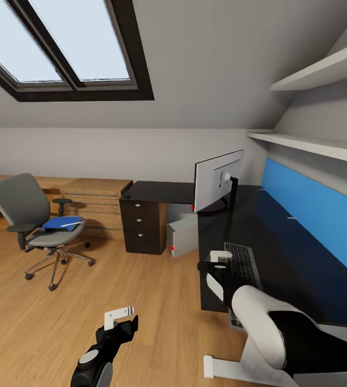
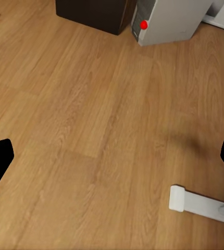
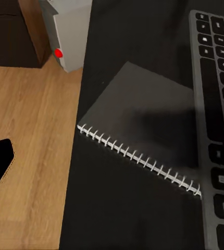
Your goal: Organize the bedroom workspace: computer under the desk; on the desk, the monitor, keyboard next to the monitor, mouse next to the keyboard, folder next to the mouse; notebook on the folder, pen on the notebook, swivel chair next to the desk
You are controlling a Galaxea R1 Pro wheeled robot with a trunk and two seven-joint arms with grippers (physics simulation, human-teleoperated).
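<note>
Progress judged approx. half done. The monitor (image 1: 219, 180) is seen standing on the desk (image 1: 281, 252), well ahead of the right gripper (image 1: 216, 262). The computer (image 1: 182, 238) sits under the desk, ahead of both grippers and low; its red dot is also seen in both wrist views. The keyboard (image 1: 243, 266) lies on the desktop just beside the right gripper, on its outer side, w/ the monitor beyond. A dark spiral-bound notebook (image 3: 143, 122) is seen under the right gripper, flat on the desk, touching or nearly touching the keyboard edge.

Still left, as far as can be judged: the folder (image 1: 61, 223) rests on the swivel chair (image 1: 36, 226) seat, far ahead and outward of the left gripper (image 1: 120, 317), w/ a thin white pen (image 1: 71, 223) on top of it. The chair stands well apart from the desk. No mouse can be made out.

Right gripper: fingers spread, nothing held, hovering over the notebook. Left gripper: fingers apart, nothing between them, over bare wood floor (image 2: 91, 130). Notebook pick-up looks to be the step in hand.
</note>
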